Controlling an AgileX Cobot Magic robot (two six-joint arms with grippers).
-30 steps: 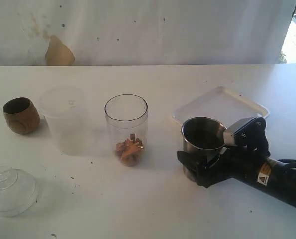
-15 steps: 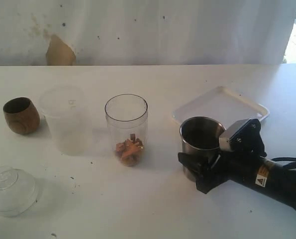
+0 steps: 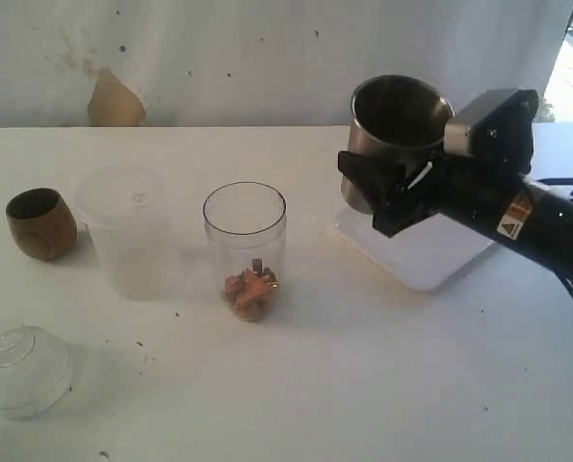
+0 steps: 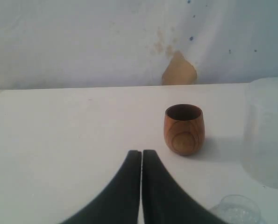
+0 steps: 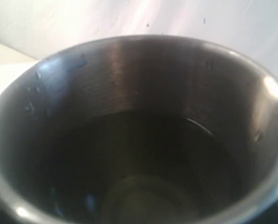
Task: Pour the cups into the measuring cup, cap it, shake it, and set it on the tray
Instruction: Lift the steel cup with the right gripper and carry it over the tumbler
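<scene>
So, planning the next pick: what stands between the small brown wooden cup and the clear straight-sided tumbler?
The frosted translucent plastic cup, seen in the exterior view.

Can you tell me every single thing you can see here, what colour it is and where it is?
steel tumbler: one, silver, held in the air on the right
clear tumbler: one, see-through, middle of the table
orange-brown pieces: a few, at the clear tumbler's bottom
frosted plastic cup: one, milky white, just left of the clear tumbler
wooden cup: one, brown, far left
dome lid: one, clear, front left
tray: one, white, right side
table: one, white
right gripper: one, black, gripping the steel tumbler
left gripper: one, black, shut, empty
</scene>
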